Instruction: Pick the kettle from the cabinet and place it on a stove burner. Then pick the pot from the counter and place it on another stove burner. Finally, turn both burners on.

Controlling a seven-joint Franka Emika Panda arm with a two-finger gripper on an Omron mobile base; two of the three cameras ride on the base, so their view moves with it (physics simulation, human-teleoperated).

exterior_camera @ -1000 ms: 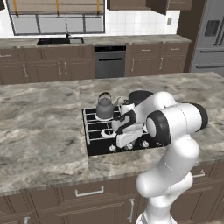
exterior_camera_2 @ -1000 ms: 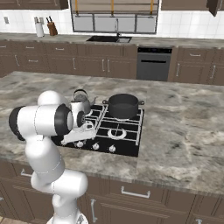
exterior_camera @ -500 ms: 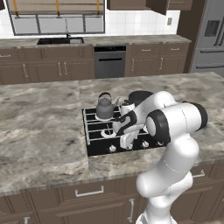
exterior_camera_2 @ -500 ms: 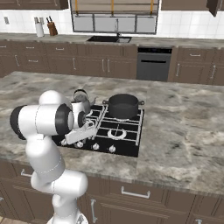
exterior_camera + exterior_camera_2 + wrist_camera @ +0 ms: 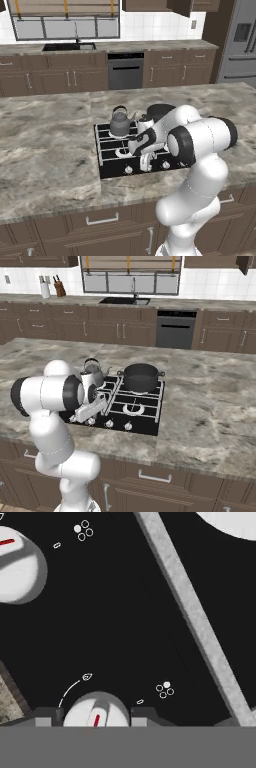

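The grey kettle (image 5: 120, 123) (image 5: 92, 368) stands on the back left burner of the black cooktop (image 5: 111, 156) (image 5: 146, 417). On the back right burner sits the wide dark pot (image 5: 158, 111) (image 5: 141, 377). My gripper (image 5: 145, 162) (image 5: 88, 413) (image 5: 95, 716) is down at the cooktop's front row of knobs. In the hand view its two fingertips (image 5: 145, 716) sit tight on either side of a white stove knob (image 5: 95, 711) with a red mark, so it is shut on that knob. A second knob (image 5: 17, 569) lies up to the left.
The cooktop is set into a marbled island counter (image 5: 50, 150) (image 5: 210, 406). A grey grate bar (image 5: 192, 617) crosses the hand view. Behind are brown base cabinets, a sink (image 5: 67, 46), a dishwasher (image 5: 126, 70), and a fridge (image 5: 240, 45) at the right.
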